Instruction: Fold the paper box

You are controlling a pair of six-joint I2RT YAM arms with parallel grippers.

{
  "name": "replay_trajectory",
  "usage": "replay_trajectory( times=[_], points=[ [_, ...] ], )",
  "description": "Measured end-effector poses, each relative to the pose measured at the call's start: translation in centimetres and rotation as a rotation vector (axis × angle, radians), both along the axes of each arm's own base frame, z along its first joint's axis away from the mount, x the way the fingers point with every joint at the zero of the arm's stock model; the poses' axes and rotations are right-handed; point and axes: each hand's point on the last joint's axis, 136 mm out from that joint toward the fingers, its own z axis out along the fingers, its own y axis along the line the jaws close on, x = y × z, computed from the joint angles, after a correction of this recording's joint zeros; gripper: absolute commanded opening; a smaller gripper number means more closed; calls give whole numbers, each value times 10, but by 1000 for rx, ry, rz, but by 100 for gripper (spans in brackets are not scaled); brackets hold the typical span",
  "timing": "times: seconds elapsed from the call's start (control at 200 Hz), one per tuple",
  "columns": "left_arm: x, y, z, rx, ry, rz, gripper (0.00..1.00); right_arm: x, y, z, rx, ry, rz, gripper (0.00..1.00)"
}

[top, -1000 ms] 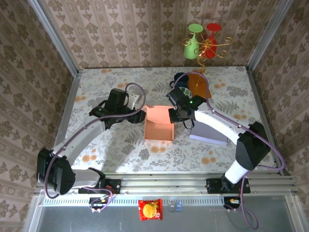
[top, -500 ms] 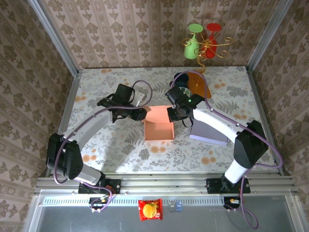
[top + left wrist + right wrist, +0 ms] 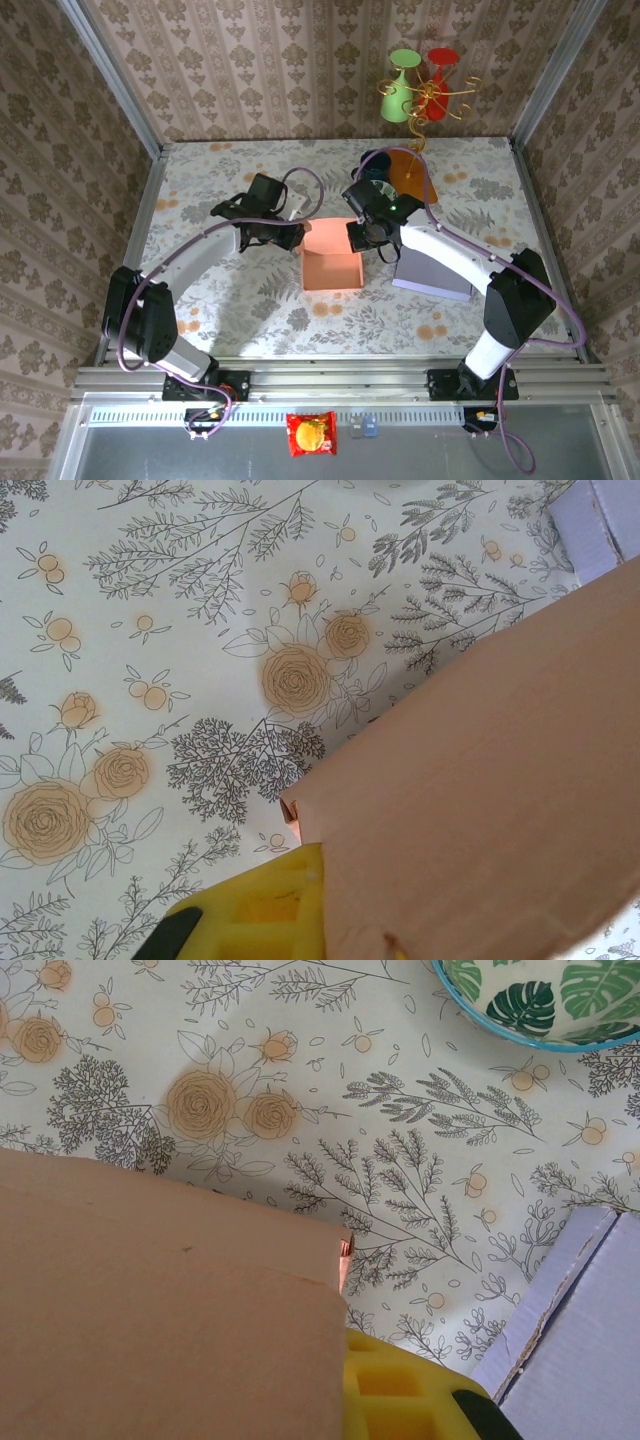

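Observation:
The salmon paper box point(image 3: 330, 258) sits open-topped mid-table, its back panel tilted up. My left gripper point(image 3: 296, 237) is at its back-left corner, shut on the box's left edge. In the left wrist view a yellow finger point(image 3: 255, 910) presses against the salmon panel point(image 3: 500, 780), whose other side is hidden. My right gripper point(image 3: 359, 238) holds the back-right corner, shut on the paper. Its yellow finger point(image 3: 400, 1395) lies against the panel point(image 3: 150, 1310) in the right wrist view.
A lavender box point(image 3: 432, 272) lies just right of the paper box, under the right arm. A leaf-patterned bowl point(image 3: 378, 168) and an orange board point(image 3: 412, 175) sit behind it. Green and red glasses point(image 3: 420, 85) hang at the back. A snack packet point(image 3: 311, 433) lies beyond the front rail.
My left arm has swung right to the box's back-left corner and its jaws have shut on the edge. The right arm has held still.

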Motion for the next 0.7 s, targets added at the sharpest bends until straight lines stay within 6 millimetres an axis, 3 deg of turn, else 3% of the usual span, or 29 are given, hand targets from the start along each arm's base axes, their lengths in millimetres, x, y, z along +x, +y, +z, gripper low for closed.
replay_trajectory(
  times=[0.145,0.42,0.7],
  points=[
    [1,0,-3,8,2,3,0,0,0,0,0,0,0,0],
    [11,1,-1,27,-33,82,0,4,3,-3,1,4,-4,0],
    [45,28,10,-75,-137,305,0,37,32,10,108,-120,9,0]
  ],
)
